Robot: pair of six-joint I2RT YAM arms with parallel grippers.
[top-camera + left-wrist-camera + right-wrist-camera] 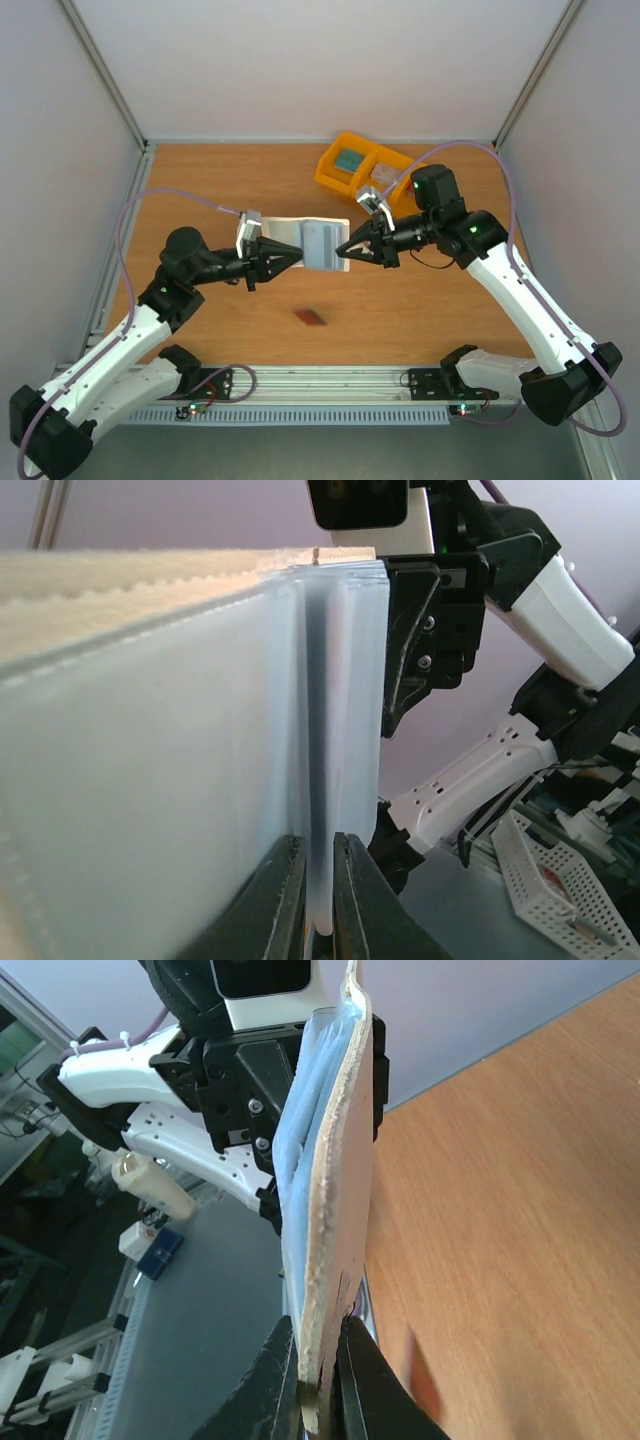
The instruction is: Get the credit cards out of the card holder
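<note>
The card holder (pixel 320 243) hangs in the air over the middle of the table, opened out, cream outside and pale grey-blue inside (pixel 150 780). My left gripper (pixel 300 255) is shut on a thin pale-blue inner leaf at its left edge (pixel 318 838); I cannot tell whether a card is in that leaf. My right gripper (pixel 343 247) is shut on the cream outer flap at its right edge (pixel 318 1325). One red credit card (pixel 311 317) is falling through the air in front of the holder and shows as a red blur (pixel 425 1380) in the right wrist view.
A yellow three-compartment bin (pixel 365 167) stands at the back of the table, right of centre, just behind my right wrist. White walls close in the table at left, right and back. A metal rail (pixel 330 380) runs along the near edge.
</note>
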